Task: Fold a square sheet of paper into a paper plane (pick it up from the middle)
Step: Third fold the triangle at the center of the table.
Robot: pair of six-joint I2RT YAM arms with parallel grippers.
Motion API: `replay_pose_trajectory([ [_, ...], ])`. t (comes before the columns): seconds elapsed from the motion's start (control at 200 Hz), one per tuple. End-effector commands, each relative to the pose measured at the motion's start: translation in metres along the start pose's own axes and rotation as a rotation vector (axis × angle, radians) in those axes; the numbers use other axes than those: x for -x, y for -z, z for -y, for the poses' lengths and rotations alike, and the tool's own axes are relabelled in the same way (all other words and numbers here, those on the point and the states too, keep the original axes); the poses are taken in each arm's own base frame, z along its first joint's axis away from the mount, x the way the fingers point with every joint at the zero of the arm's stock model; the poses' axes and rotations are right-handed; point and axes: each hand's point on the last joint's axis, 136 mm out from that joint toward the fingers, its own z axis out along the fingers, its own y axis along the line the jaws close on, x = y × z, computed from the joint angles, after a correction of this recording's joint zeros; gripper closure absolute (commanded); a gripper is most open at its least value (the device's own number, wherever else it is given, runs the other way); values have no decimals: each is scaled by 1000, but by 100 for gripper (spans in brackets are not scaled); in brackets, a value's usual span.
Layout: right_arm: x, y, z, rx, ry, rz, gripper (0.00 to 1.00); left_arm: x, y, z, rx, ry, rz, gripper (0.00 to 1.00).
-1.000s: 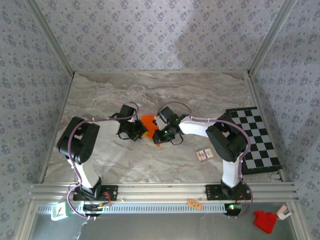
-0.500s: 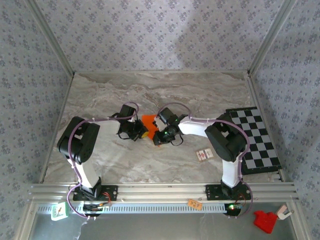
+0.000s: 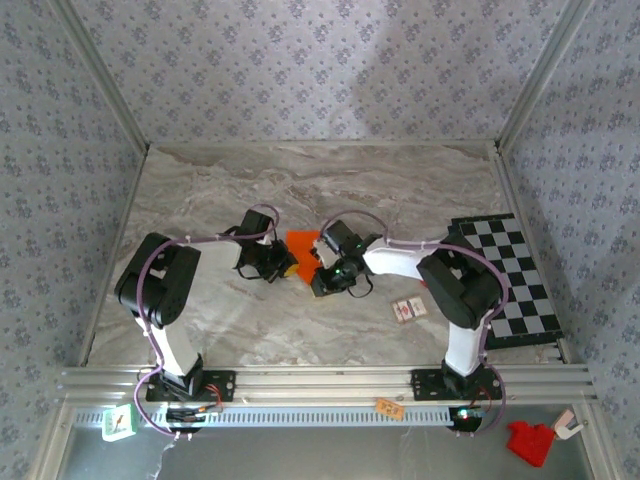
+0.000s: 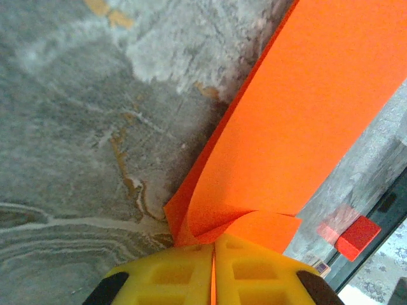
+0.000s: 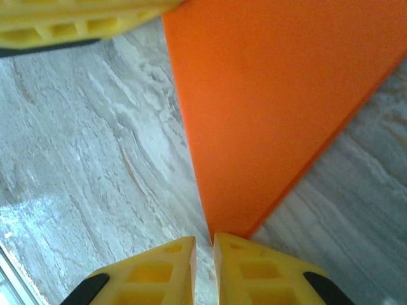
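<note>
The right hand point(image 5: 205, 244), slightly open at the pointed tip of the orange paper point(image 5: 267, 95), has been shifted slightly rightward. The left hand point(image 4: 214, 244) is kept pinched on its curled edge. The paper is thus held by the left hand alone low over the bench point(image 3: 400, 180), apparently mid-fold.

We see the far half of the table point(image 3: 400, 180) open; the left arm point(image 3: 165, 285) and right arm point(image 3: 455, 285) close off the middle around the orange paper point(image 3: 302, 243). The checkered board point(image 3: 515, 275) fills the right edge.
</note>
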Motion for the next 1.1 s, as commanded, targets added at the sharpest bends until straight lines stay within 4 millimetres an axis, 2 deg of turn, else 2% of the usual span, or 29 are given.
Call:
replay_pose_trajectory([
  [0.0, -30, 7, 8, -36, -38, -97, 82, 1, -9, -38, 137, 52, 10, 90],
  [0.135, -2, 33, -10, -21, 11, 24, 82, 1, -7, -30, 115, 43, 3, 90],
  [0.215, 13, 42, -19, -7, 26, 82, 82, 0, -8, -26, 102, 36, -5, 90],
  [0.49, 33, 22, -18, -10, -9, 100, 83, -1, -8, -19, 85, 29, -14, 90],
  [0.695, 36, 8, -5, -51, -39, 75, 85, -2, -9, -16, 77, 23, -22, 89],
  [0.93, 27, -5, 15, -98, -83, 23, 86, 1, -8, -9, 55, -22, -12, 89],
  [1.094, 16, -11, 24, -124, -105, -19, 86, 1, -6, 9, -18, -79, -20, 86],
])
